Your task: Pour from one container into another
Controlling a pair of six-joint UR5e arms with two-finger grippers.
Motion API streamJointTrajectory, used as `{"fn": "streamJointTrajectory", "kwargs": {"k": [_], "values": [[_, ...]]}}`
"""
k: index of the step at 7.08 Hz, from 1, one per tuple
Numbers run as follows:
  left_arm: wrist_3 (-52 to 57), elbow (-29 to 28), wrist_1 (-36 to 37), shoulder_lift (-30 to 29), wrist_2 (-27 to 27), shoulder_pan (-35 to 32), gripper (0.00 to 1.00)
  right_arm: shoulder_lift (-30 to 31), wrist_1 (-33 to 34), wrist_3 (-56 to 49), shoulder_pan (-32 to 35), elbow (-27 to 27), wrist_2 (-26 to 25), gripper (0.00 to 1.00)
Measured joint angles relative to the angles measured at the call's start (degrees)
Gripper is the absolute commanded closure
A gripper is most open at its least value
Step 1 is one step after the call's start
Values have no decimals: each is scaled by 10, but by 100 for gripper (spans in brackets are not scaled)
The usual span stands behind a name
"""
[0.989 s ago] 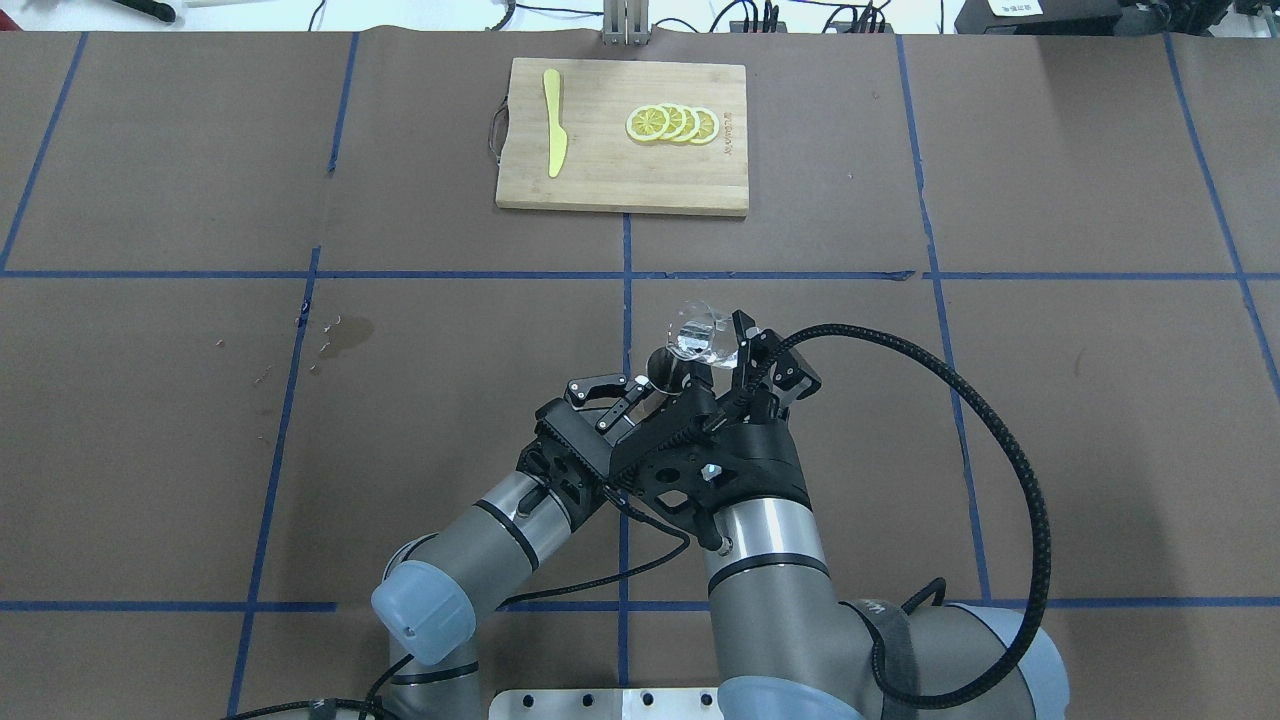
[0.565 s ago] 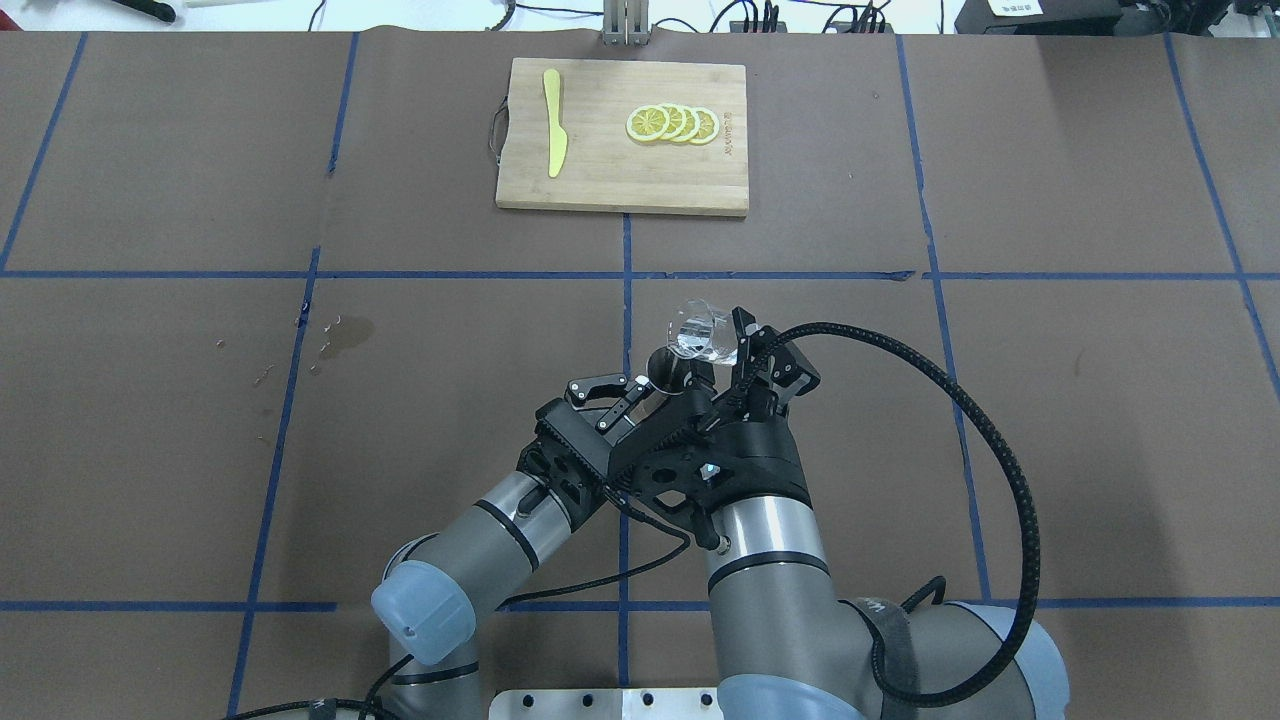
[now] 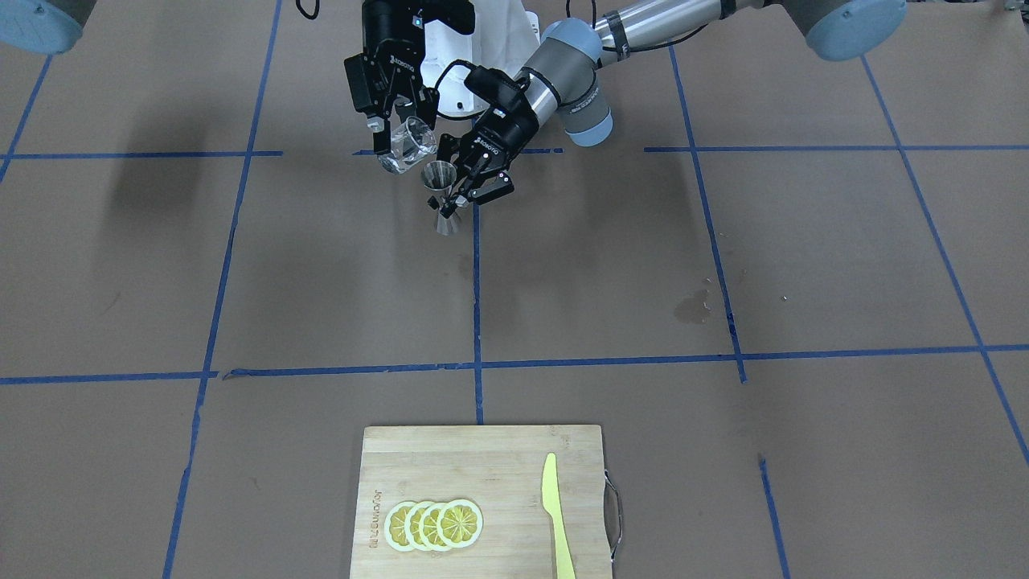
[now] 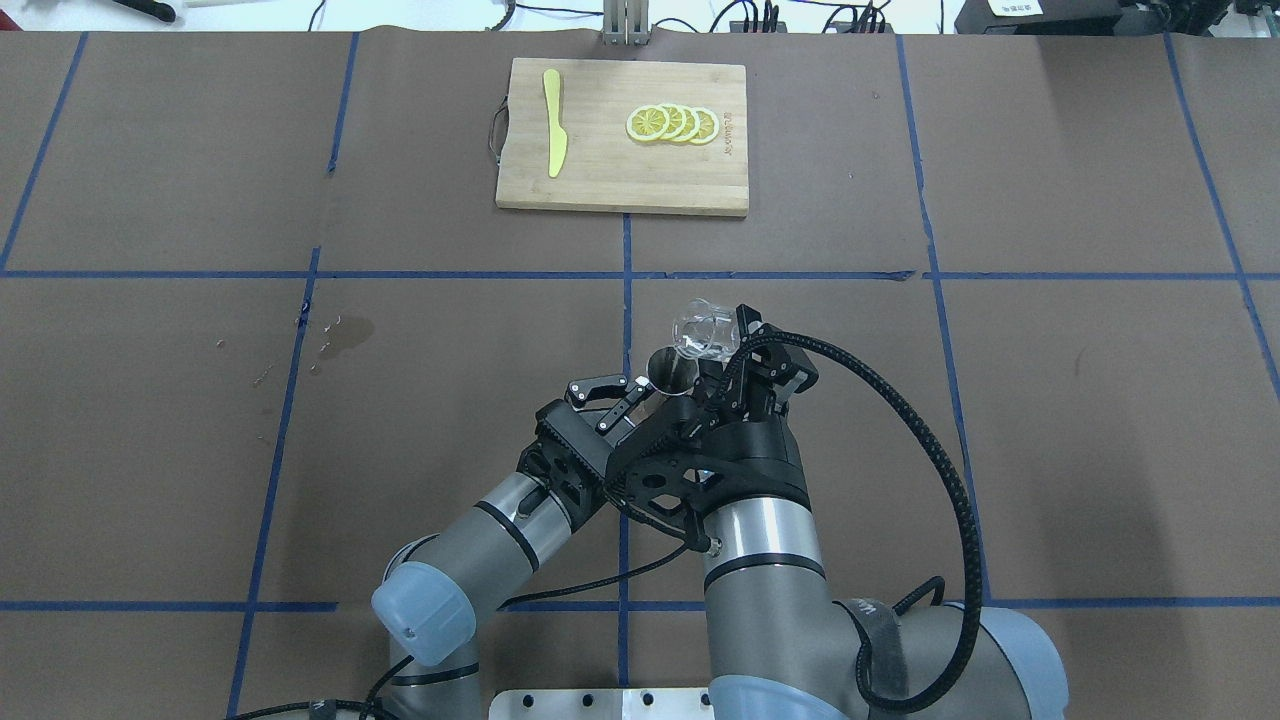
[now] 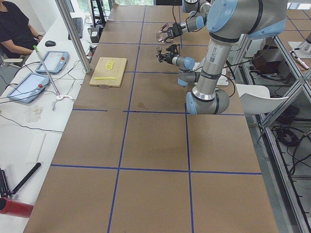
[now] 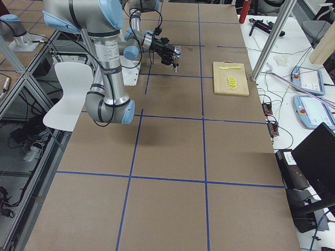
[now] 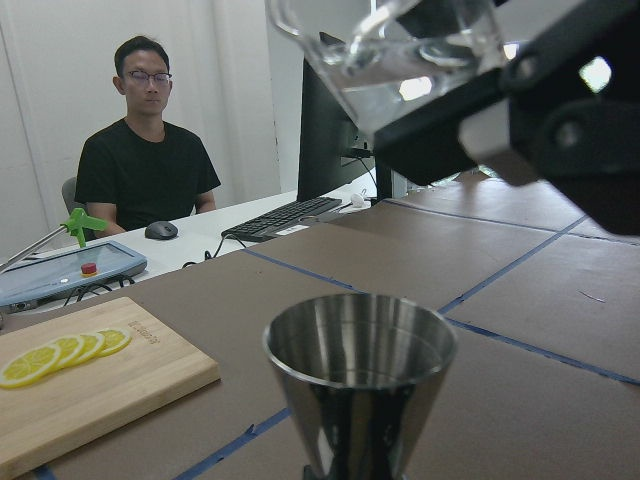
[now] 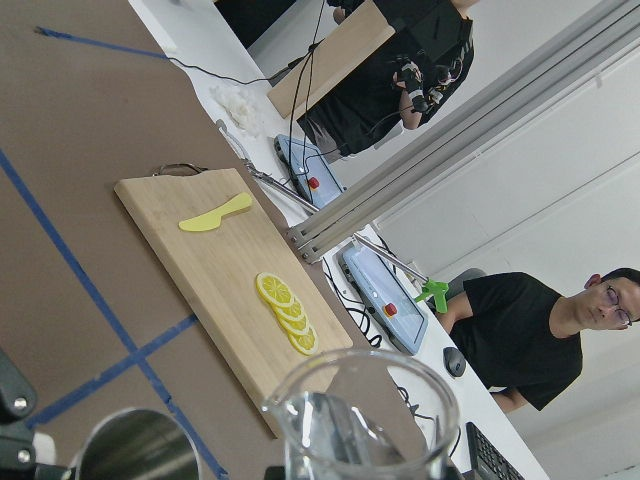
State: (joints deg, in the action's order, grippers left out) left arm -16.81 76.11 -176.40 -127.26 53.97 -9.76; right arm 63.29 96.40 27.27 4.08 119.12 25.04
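Glass cup (image 3: 408, 146) tight in right gripper (image 3: 397, 124)

Glass cup (image 4: 703, 327): tipped further over, now lying nearer to level, with its mouth turned toward the left of the overhead view, above the steel jigger (image 4: 668, 368).
Right claw (image 4: 722, 335): rolled at the wrist, with the cup in its grip.
Steel jigger: more of its open top now shows beside the cup's lip.
Black cable (image 4: 955, 490): its loop on the right arm has swung inward, closer to the arm.
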Motion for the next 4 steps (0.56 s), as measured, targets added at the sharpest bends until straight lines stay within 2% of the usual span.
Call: {"fn": "streamJointTrajectory", "kwargs": {"k": [4], "values": [[-1, 1, 0, 0, 0, 0, 100, -7, 9, -61, 2, 0, -5, 100]]}}
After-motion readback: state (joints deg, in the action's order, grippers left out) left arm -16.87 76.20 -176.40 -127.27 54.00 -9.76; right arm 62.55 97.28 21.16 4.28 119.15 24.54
